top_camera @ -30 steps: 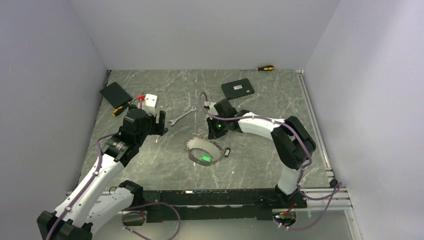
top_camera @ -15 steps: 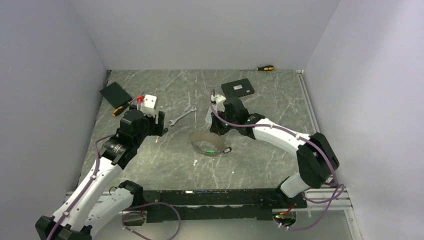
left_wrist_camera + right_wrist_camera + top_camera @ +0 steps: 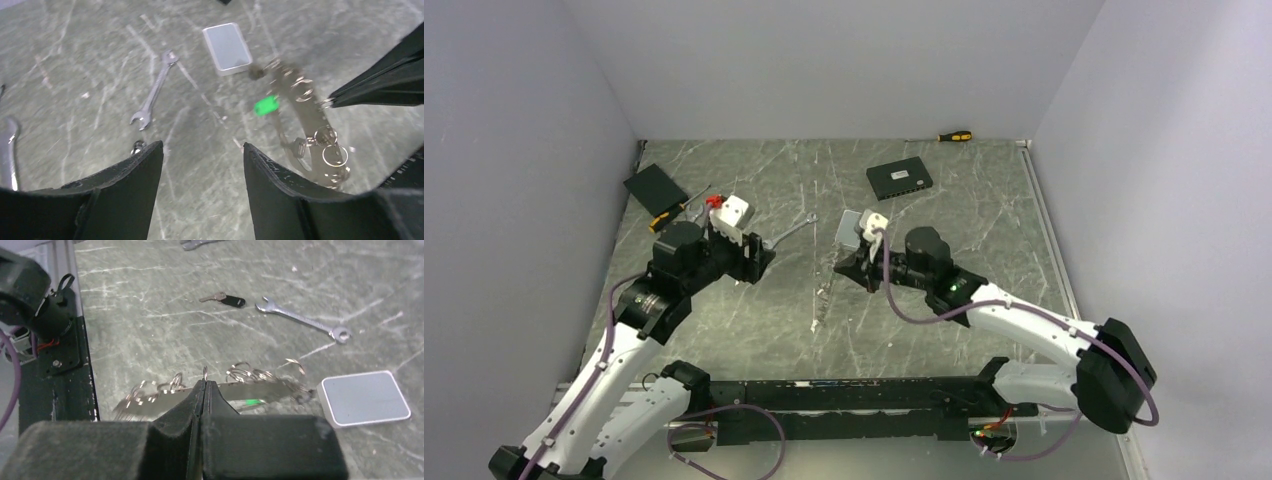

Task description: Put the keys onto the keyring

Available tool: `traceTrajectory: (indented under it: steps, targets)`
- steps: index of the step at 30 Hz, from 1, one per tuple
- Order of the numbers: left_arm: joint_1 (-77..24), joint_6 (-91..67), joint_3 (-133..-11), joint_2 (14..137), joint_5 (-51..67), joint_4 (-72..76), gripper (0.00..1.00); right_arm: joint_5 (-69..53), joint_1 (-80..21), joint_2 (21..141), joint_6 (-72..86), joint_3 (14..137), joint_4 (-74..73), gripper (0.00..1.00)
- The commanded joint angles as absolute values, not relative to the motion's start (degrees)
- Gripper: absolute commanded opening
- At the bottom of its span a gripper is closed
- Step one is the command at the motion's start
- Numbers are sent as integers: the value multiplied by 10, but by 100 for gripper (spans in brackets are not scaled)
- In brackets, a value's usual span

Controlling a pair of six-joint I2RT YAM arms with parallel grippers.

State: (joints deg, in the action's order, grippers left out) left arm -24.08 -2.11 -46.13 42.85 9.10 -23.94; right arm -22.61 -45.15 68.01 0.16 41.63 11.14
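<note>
The keyring (image 3: 300, 100) is badly blurred, and from above I can hardly find it: a silvery band of little rings with one green tag (image 3: 265, 106). The right gripper (image 3: 205, 382) is pinched tight on it, and the left gripper (image 3: 201, 150) has its jaws apart.

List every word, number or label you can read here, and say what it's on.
None can be read.
Green tag on the keyring: blurred, no marks made out.
Black box at the far side: too small to tell.
Grey pad: plain face.
</note>
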Motion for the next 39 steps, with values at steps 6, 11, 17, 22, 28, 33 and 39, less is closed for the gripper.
traceTrajectory:
  steps: [6,11,17,22,28,33,39]
  targets:
    - [-241,-7,-438,351,341,-146,58,-266,-479,599,-98,258,450,0]
    - [-241,19,-407,336,458,-94,58,-282,-484,594,-120,207,586,0]
    - [-241,18,-395,355,549,-62,58,-329,-484,603,-97,197,667,0]
    - [-241,4,-368,364,601,-9,54,-378,-484,613,-77,221,666,0]
    - [-241,4,-349,346,605,30,54,-410,-485,626,-48,244,680,0]
    - [-241,-20,-341,351,623,51,48,-420,-490,646,-26,253,715,0]
    - [-241,-16,-340,350,606,52,39,-443,-496,678,17,267,769,0]
